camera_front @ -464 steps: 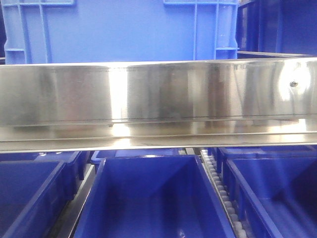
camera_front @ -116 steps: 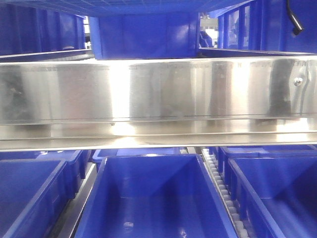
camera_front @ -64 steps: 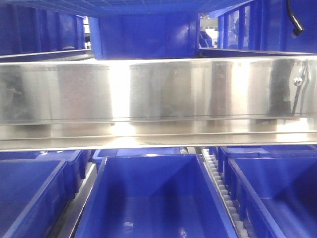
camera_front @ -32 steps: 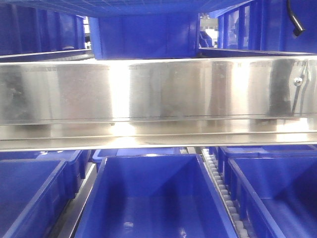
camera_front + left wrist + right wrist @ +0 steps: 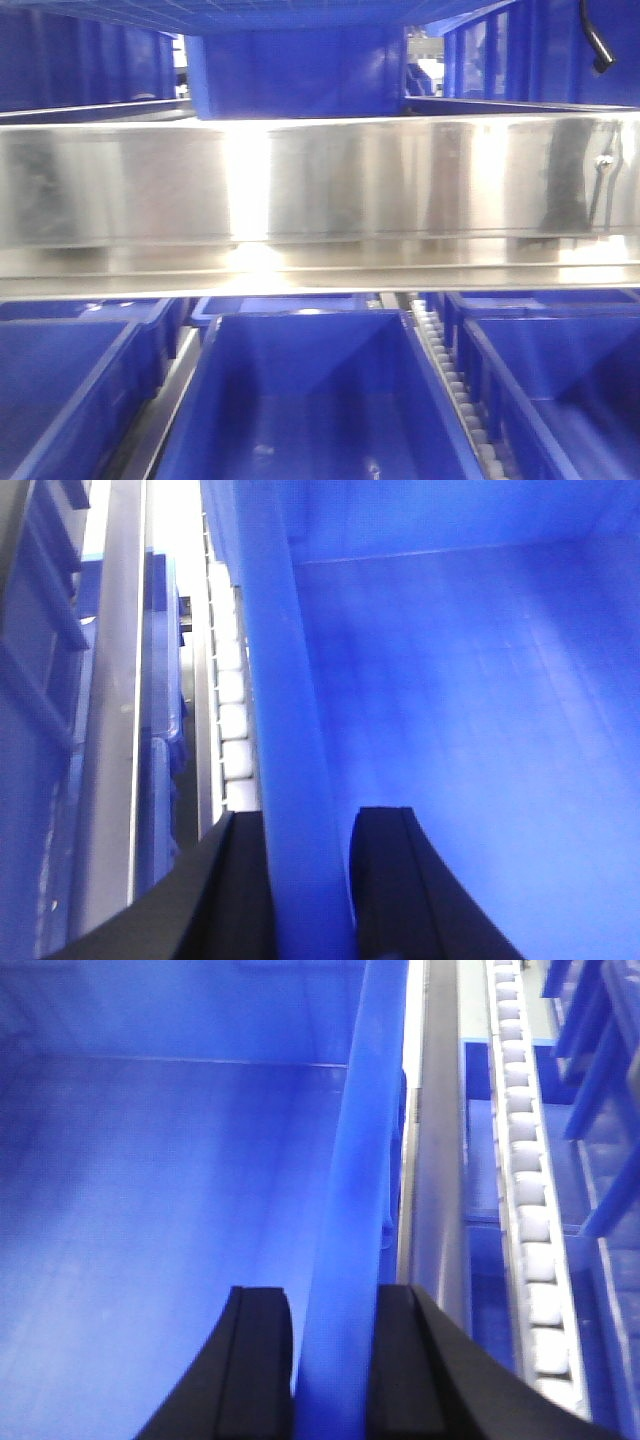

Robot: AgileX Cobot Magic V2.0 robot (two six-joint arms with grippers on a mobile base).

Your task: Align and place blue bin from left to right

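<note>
The blue bin is held up high, and the front view shows only its grid-patterned underside along the top edge. In the left wrist view my left gripper is shut on the bin's left wall, one black finger inside and the other outside. My right gripper is shut on the bin's right wall in the same way. The bin's bare floor fills most of the right wrist view.
A shiny steel shelf rail spans the front view. A darker blue crate stands behind it. Royal-blue tubs sit below, beside a white roller track. Roller tracks run beside the bin. A black cable hangs top right.
Seven seconds ago the bin stood on the shelf, filling the top of the front view. It now hangs higher, showing only its underside. Over the last second the view shifts slightly.
</note>
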